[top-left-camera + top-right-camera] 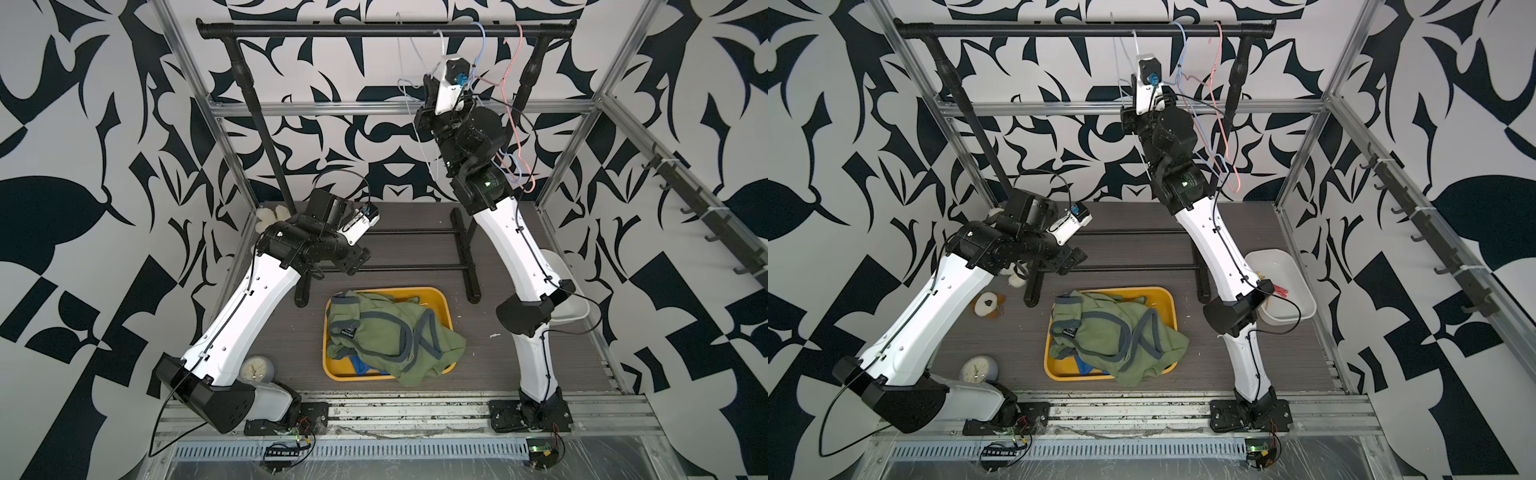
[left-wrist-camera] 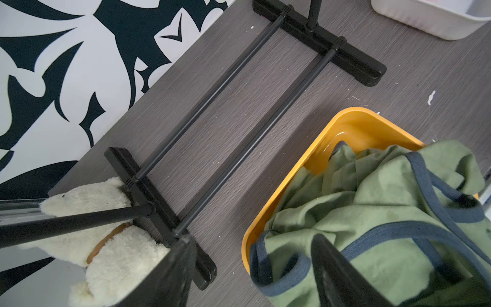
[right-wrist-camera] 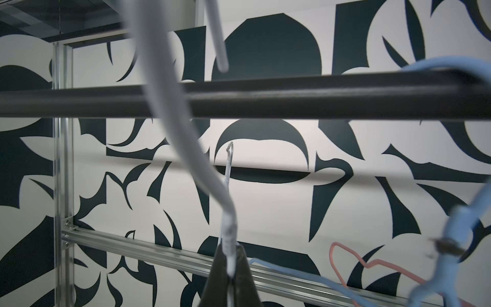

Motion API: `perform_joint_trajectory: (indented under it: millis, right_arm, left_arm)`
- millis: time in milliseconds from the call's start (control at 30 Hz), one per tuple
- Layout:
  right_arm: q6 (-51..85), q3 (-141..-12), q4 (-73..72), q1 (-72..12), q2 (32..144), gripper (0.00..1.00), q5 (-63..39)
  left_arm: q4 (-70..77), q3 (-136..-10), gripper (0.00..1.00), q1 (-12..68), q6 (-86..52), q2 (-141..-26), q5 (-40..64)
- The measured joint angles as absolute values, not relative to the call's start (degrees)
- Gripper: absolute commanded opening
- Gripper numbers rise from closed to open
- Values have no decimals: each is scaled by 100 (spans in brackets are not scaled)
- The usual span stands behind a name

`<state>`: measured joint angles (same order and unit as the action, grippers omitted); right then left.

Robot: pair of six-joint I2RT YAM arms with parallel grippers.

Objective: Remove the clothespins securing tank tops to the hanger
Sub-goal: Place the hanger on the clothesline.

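Two olive-green tank tops (image 1: pixel 386 332) with grey trim lie heaped in a yellow bin (image 1: pixel 440 299); a bit of a blue one (image 1: pixel 361 365) peeks out beneath them. Bare white (image 3: pixel 170 133), blue (image 3: pixel 457 228) and pink (image 3: pixel 372 265) hangers hang on the black rail (image 3: pixel 292 101). My right gripper (image 3: pixel 230 249) is up at the rail, shut on the white hanger's neck. My left gripper (image 2: pixel 251 239) hovers open and empty over the bin's edge. Red (image 1: pixel 1282 289) and yellow (image 1: pixel 1261 275) clothespins lie in the white tub (image 1: pixel 1296 299), partly hidden by the right arm.
The rack's black base (image 2: pixel 225 93) lies on the grey floor behind the bin. A cream plush toy (image 2: pixel 106 226) sits against its left foot. A small clock (image 1: pixel 255 368) stands by the left arm's base. Aluminium frame bars enclose the cell.
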<state>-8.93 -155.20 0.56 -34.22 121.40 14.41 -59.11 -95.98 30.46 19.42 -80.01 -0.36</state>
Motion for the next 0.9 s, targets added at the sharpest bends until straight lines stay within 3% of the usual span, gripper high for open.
perform_joint_trajectory:
  millis: [900]
  right_arm:
    - [32,-16038,-69,-2781,12549,0,698]
  left_arm:
    - [-6163,-9682,72,2711,1798,-8221,493]
